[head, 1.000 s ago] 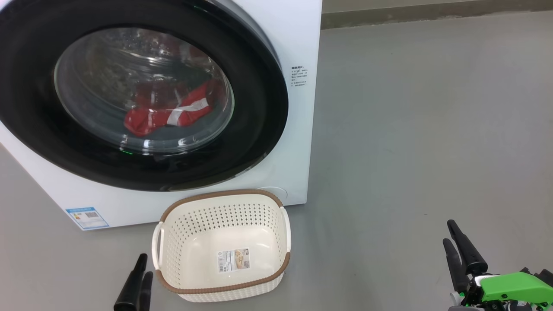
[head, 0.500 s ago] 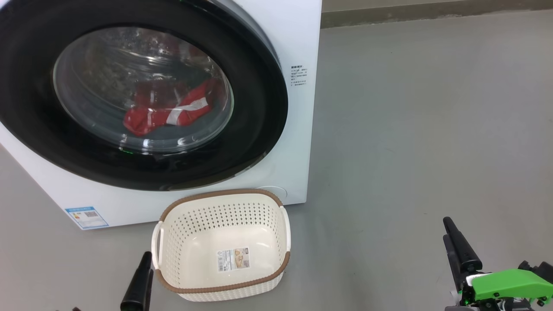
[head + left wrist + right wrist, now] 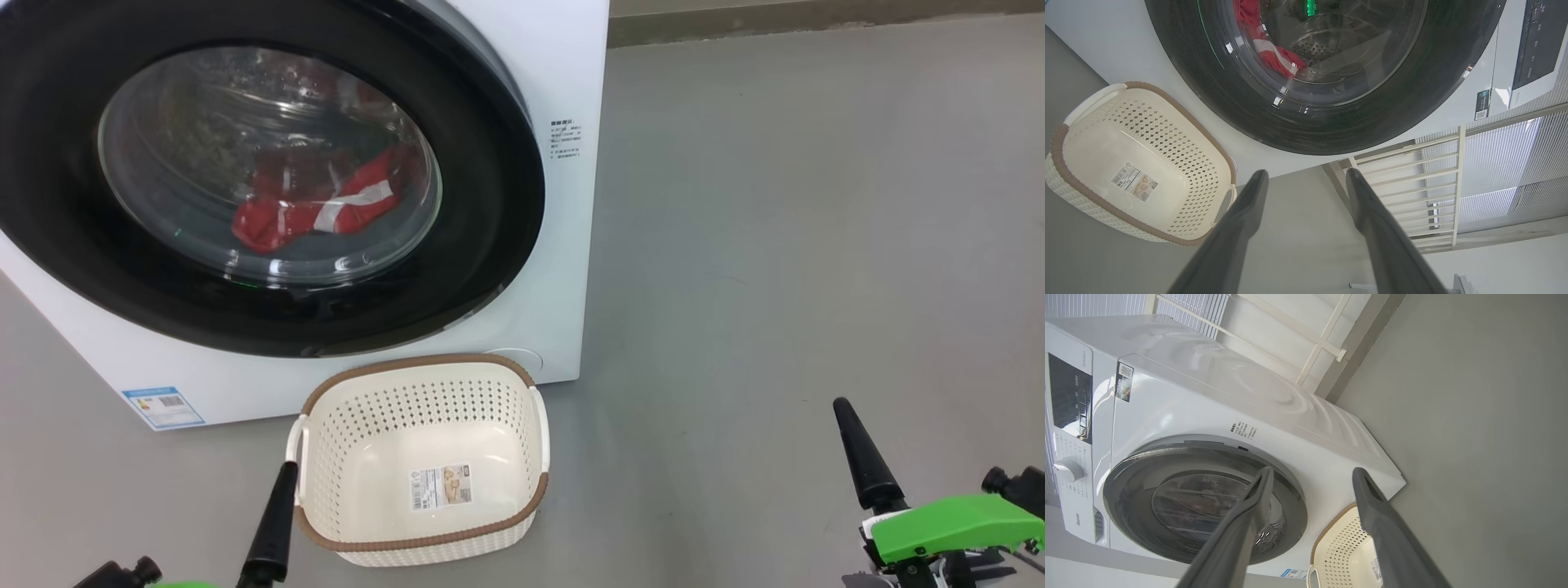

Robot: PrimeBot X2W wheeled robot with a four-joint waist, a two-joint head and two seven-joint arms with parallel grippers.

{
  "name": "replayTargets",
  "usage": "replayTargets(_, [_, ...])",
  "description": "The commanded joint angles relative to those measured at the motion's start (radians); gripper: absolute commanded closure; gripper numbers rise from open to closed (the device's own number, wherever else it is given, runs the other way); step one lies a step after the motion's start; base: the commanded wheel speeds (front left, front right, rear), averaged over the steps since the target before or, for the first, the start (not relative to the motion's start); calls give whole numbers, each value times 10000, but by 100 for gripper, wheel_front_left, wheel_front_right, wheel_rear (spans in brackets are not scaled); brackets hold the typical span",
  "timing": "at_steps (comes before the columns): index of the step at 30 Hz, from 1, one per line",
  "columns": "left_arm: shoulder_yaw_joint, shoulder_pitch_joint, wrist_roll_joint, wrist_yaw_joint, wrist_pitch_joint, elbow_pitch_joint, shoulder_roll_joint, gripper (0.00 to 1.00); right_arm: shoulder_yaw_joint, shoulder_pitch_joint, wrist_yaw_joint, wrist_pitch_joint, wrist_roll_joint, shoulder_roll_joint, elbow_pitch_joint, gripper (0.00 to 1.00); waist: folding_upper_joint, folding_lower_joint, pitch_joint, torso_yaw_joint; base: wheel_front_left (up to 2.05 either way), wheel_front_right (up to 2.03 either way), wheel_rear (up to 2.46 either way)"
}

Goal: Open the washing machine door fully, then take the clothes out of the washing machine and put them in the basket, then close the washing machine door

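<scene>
The white washing machine fills the upper left of the head view. Its door, with a glossy black rim and clear glass, stands slightly ajar. Through the glass I see the red clothes with white stripes lying in the drum, also in the left wrist view. The cream perforated basket with a brown rim stands empty on the floor before the machine. My left gripper hovers open just left of the basket. My right gripper hangs open far to the right. Both wrist views show the jaws wide apart and holding nothing.
A blue sticker marks the machine's lower left corner. Grey floor stretches to the right up to a wall base. A white railing with blinds stands behind the machine. The control panel and a dial sit beside the door.
Both grippers have risen a little in the head view, and each now shows as a single finger seen edge on. The door, clothes and basket have not moved.
</scene>
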Motion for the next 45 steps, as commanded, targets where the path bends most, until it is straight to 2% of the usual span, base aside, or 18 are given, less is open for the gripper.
replayTargets(1, [53,-437,395,-27,-124,-338,98,0,43,-379,25,-143,-442,-132,-404,0,0,-1,13,3,0,0,0])
replayTargets(6, [37,-483,1104,-31,-301,-545,101,0,65,-359,28,-320,-1291,-67,-500,0,0,-1,53,-6,0,0,0])
replayTargets(18, [-65,-518,2490,-5,-627,-838,112,0,193,-428,36,-644,-2481,-65,-641,0,0,-1,84,-17,0,0,0])
replayTargets(32, [-176,-618,4109,276,-1041,-1279,126,0,603,-536,45,-1054,-3883,-256,-870,0,0,-1,179,-38,0,0,0])
replayTargets(45, [-383,-642,5787,335,-1427,-1426,140,0,796,-533,53,-1438,-5395,-342,-1035,0,0,-1,102,-35,0,0,0])
